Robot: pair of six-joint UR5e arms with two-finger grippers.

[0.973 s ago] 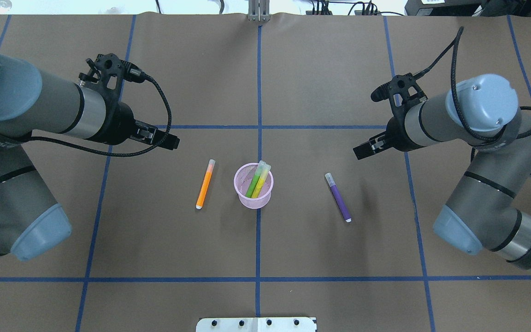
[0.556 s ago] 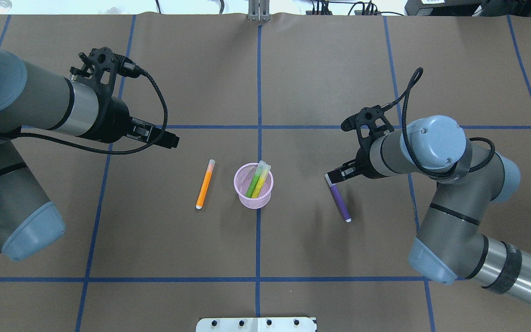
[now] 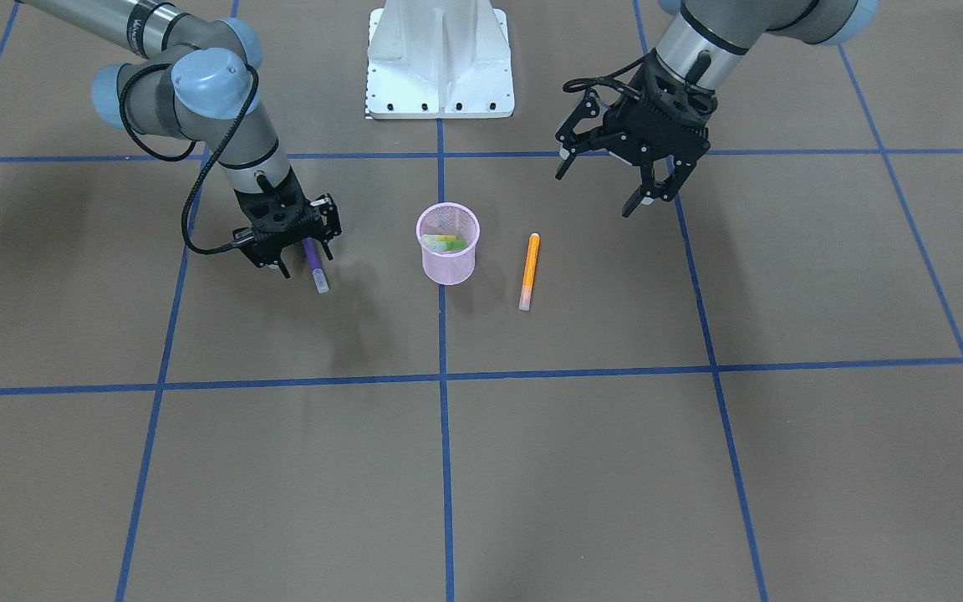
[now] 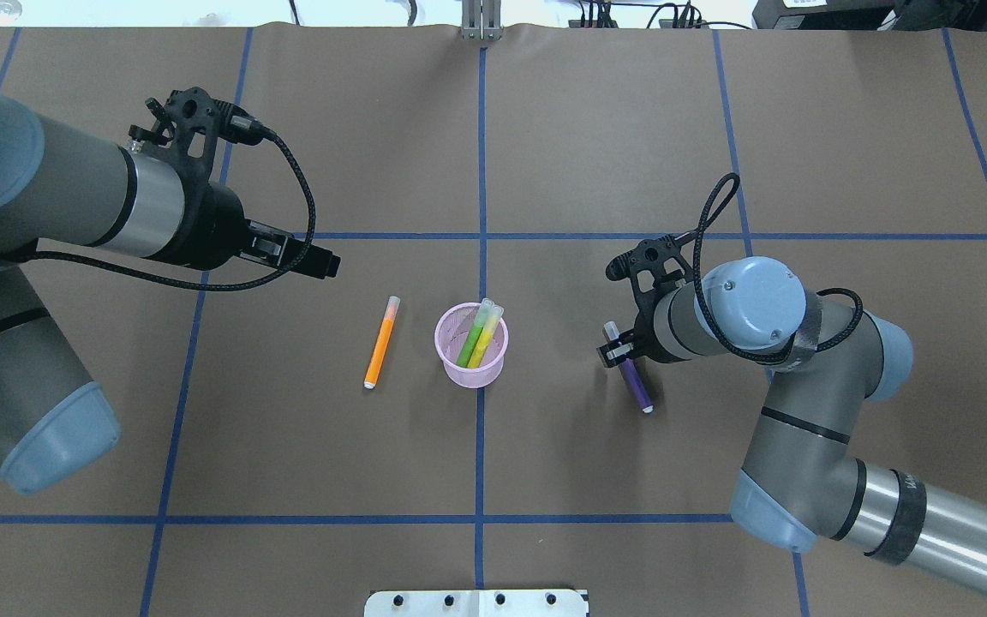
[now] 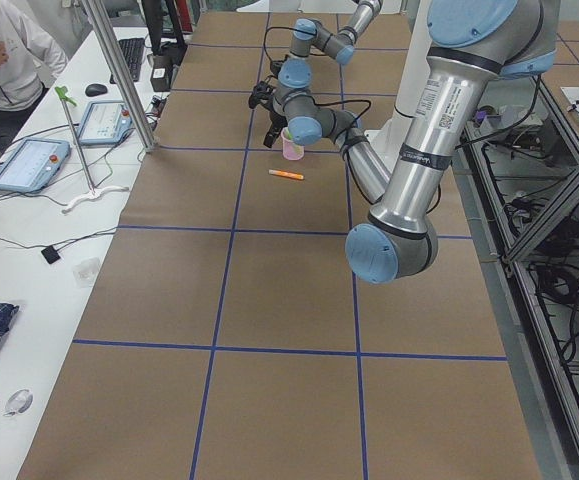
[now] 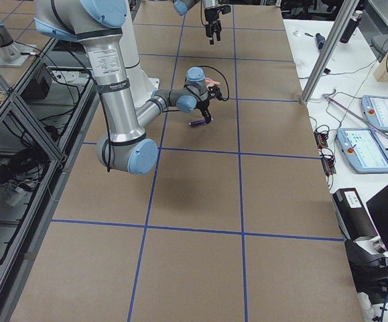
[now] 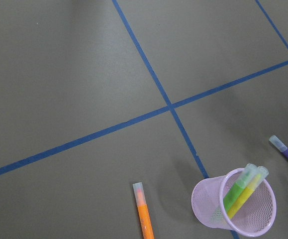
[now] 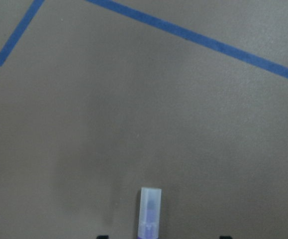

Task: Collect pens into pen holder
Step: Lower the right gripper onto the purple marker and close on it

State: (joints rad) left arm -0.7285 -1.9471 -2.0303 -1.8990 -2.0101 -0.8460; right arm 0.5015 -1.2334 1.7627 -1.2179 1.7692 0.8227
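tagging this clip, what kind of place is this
Most likely a robotics lab workcell: a left arm and right arm work over a brown table gridded with blue tape, with a control tablet on a side bench.

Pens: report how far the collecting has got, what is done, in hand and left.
Done: the green pen and the yellow pen stand in the pink mesh pen holder. In hand: the right gripper is down at the purple pen, open, with a finger on either side; the pen is not yet lifted. Left: the orange pen lies beside the holder, untouched; the left gripper hangs open, away from it.
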